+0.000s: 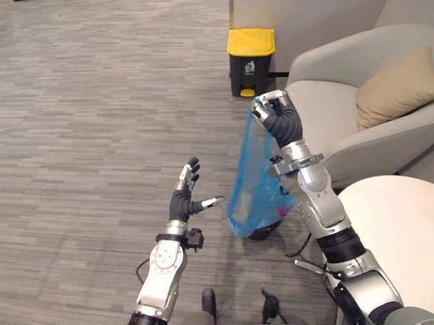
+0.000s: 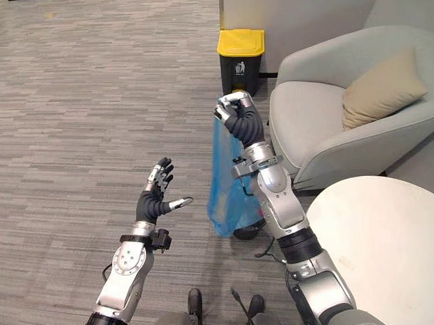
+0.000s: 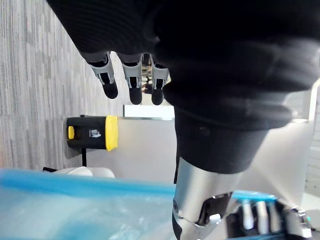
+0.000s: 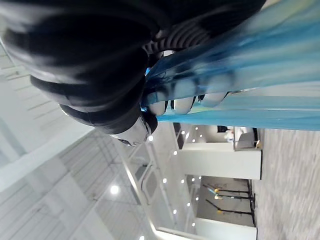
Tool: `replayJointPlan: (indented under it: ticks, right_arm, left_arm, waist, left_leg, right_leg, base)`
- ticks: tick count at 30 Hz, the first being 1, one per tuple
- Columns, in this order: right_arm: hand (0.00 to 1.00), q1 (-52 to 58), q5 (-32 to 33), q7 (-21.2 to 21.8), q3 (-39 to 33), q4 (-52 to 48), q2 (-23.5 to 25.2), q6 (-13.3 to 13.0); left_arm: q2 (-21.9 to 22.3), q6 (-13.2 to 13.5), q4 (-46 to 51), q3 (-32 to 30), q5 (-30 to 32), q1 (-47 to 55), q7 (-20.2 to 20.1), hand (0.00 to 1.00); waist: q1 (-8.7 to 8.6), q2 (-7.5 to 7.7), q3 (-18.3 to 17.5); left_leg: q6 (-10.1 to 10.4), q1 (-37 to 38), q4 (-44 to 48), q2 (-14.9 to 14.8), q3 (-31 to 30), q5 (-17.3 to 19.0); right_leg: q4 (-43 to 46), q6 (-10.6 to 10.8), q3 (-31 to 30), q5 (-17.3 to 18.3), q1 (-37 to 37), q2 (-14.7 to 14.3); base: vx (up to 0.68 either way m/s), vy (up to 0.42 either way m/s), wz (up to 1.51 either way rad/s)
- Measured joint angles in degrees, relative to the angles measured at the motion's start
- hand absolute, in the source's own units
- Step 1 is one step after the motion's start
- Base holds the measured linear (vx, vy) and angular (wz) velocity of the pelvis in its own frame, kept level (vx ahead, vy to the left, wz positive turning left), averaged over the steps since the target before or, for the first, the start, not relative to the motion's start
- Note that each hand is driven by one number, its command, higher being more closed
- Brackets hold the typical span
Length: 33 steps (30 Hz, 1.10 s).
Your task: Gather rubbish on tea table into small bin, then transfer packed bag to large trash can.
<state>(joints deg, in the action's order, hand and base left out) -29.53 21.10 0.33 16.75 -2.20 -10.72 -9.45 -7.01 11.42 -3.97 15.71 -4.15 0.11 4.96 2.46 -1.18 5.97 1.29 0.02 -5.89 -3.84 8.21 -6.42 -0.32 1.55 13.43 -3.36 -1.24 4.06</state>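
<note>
White tea table (image 1: 401, 234): sitting beside right forearm. Right hand: clutching top of blue rubbish bag (image 1: 249, 175), dangling beneath it. Left hand (image 1: 182, 201): hovering beside bag, fingers spreading open. Yellow-lidded trash can (image 1: 250, 60): standing beyond.

One blue bag (image 1: 252, 175) is counted. One yellow-lidded trash can (image 1: 251, 61) is seen at 12 o'clock. One armchair (image 1: 329, 109) with one cushion (image 1: 396, 85) is noted at 2 o'clock. One round desk (image 1: 405, 227) is logged at 4 o'clock. Two are tallied: left robot hand (image 1: 181, 203), right robot hand (image 1: 274, 112).
</note>
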Motion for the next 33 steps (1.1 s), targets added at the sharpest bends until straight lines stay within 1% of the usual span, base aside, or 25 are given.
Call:
replayJointPlan:
  ticks: [3, 4, 6, 8, 9, 11, 14, 15, 18, 20, 23, 25, 31, 32, 33]
  right_arm:
    - [1.00, -0.2, 1.7, 0.1, 2.6, -1.7, 0.7, 0.0]
    - [1.00, -0.8, 2.3, 0.7, 3.7, -1.8, 1.1, 0.0]
    - [1.00, -2.3, 3.9, 1.2, 5.8, -1.8, 1.3, 0.0]
    - [1.00, -3.6, 6.1, 1.2, 7.4, -1.9, 1.3, 0.0]
    - [1.00, -3.9, 6.5, 1.2, 7.9, -1.9, 1.3, 0.0]
    - [1.00, -4.5, 8.4, 1.2, 10.0, -1.9, 1.4, 0.0]
    - [1.00, -4.8, 10.0, 1.2, 11.7, -1.9, 1.6, 0.0]
    - [1.00, -5.3, 10.6, 1.2, 12.9, -1.9, 1.6, 0.0]
    - [1.00, -7.1, 11.1, 1.1, 16.0, -1.4, 1.7, 0.0]
    - [1.00, -7.6, 11.1, 1.1, 18.1, -1.3, 2.2, 0.1]
    - [1.00, -8.5, 11.2, 1.1, 20.1, -0.4, 5.2, 0.1]
    - [1.00, -9.0, 12.0, 1.1, 20.1, 0.7, 5.8, 0.1]
    - [1.00, -9.4, 12.1, 1.2, 20.3, 1.6, 5.9, 0.1]
    - [0.00, -9.4, 12.1, 1.2, 20.3, 1.7, 5.9, 0.1]
    - [0.00, -9.4, 11.9, 1.3, 20.3, 2.0, 5.8, 0.1]
  left_arm:
    - [0.0, -0.5, -2.5, 2.0, 1.7, -0.7, -0.1, 0.00]
    - [0.0, -1.1, -4.1, 2.8, 2.8, -1.5, -0.1, 0.00]
    - [0.2, -1.2, -5.6, 3.3, 4.1, -2.7, 0.0, 0.00]
    - [0.0, -1.1, -7.9, 4.7, 6.2, -5.5, 0.2, 0.00]
    - [0.0, -1.1, -8.2, 4.8, 6.7, -6.0, 0.3, 0.00]
    - [0.0, -1.0, -10.2, 5.0, 8.5, -7.5, 1.7, 0.00]
    - [0.2, -1.2, -12.1, 5.1, 10.4, -8.6, 3.0, 0.00]
    - [0.2, -1.5, -12.7, 5.4, 11.6, -8.7, 3.7, 1.00]
    - [0.6, -2.1, -13.6, 6.5, 12.8, -9.4, 5.3, 1.00]
    - [1.7, -2.5, -14.1, 6.9, 13.4, -10.5, 5.8, 1.00]
    - [2.6, -2.5, -14.7, 7.4, 13.3, -11.9, 7.0, 1.00]
    - [2.5, -2.8, -15.0, 7.7, 13.2, -12.7, 7.6, 1.00]
    - [2.5, -2.8, -15.2, 9.0, 9.2, -13.0, 7.9, 1.00]
    - [2.5, -2.8, -15.2, 8.9, 8.6, -13.0, 7.9, 1.00]
    - [2.4, -2.8, -15.2, 8.9, 8.0, -13.0, 7.9, 1.00]
  waist:
    - [-0.19, 0.38, -0.9]
    - [-0.19, 0.44, -1.4]
    - [-0.26, 0.49, -1.8]
    - [-0.15, 0.90, -2.3]
    - [-0.15, 1.03, -2.3]
    - [-0.14, 1.66, -2.8]
    - [-0.15, 1.94, -2.9]
    - [-0.21, 1.93, -2.9]
    - [-0.20, 1.94, -2.9]
    - [-0.03, 1.94, -2.9]
    - [-0.08, 1.98, -2.9]
    - [-0.13, 1.99, -3.0]
    - [-0.36, 2.30, -3.2]
    - [-0.48, 2.41, -3.2]
    - [-0.66, 2.52, -3.3]
  left_leg:
    - [0.0, 0.1, 0.0, -0.2, 0.7, 0.0]
    - [0.0, 0.0, 0.0, -0.2, 1.1, 0.0]
    - [0.0, 0.0, 0.0, -0.5, 1.4, 0.0]
    - [0.1, -0.2, 0.0, -0.8, 1.4, 0.0]
    - [0.1, -0.2, 0.0, -0.8, 1.4, -0.1]
    - [0.3, -0.2, 0.0, -1.1, 1.4, -0.2]
    - [0.5, -0.2, 0.0, -1.4, 1.4, -0.3]
    - [0.5, -0.2, 0.0, -1.4, 1.4, -0.3]
    - [0.7, -0.3, 0.0, -1.6, 1.4, -0.3]
    - [0.7, -0.4, 0.0, -1.7, 1.3, -0.3]
    - [0.8, -0.4, 0.0, -2.0, 1.2, -0.5]
    - [0.8, -0.4, 0.0, -2.1, 1.2, -0.5]
    - [0.8, -0.4, 0.0, -2.1, 1.2, -0.5]
    - [0.8, -0.4, 0.0, -2.1, 1.2, -0.5]
    - [0.8, -0.4, 0.0, -2.1, 1.2, -0.5]
  right_leg:
    - [-0.8, 0.3, -0.8, -0.1, 0.0, -0.1]
    - [-1.4, 0.4, -1.1, -0.5, 0.0, -0.2]
    - [-2.1, 0.0, -1.7, -1.4, 0.1, -0.4]
    - [-2.9, 0.2, -1.8, -1.9, 0.3, -0.6]
    - [-3.0, -0.2, -1.8, -2.2, 0.3, -0.6]
    - [-3.1, -0.5, -2.0, -2.4, 0.3, -0.9]
    - [-3.2, -0.6, -2.1, -2.5, 0.3, -1.2]
    - [-3.3, -0.6, -2.2, -2.5, 0.3, -1.3]
    - [-3.6, -0.5, -2.3, -2.6, 0.3, -1.5]
    - [-3.7, -0.5, -2.3, -2.6, 0.3, -1.6]
    - [-3.8, -0.5, -2.3, -2.6, 0.3, -1.9]
    - [-3.8, -0.6, -2.3, -2.6, 0.3, -2.0]
    - [-3.8, -0.7, -2.3, -2.7, 0.3, -2.0]
    - [-3.8, -0.7, -2.3, -2.7, 0.3, -2.0]
    - [-3.8, -0.7, -2.3, -2.7, 0.3, -2.0]
  base:
    - [-0.04, 0.018, -0.14]
    - [-0.03, 0.007, -0.16]
    - [-0.02, 0.004, -0.13]
    - [-0.01, 0.000, -0.03]
    - [0.00, 0.000, 0.00]
    - [0.00, 0.000, 0.00]
    - [0.00, 0.000, -0.01]
    - [-0.01, 0.005, -0.03]
    - [-0.01, 0.005, -0.03]
    - [0.00, 0.000, 0.00]
    - [0.00, 0.000, 0.00]
    - [0.00, 0.000, 0.00]
    - [0.00, 0.000, 0.00]
    - [0.00, 0.000, 0.00]
    - [0.00, 0.000, 0.00]
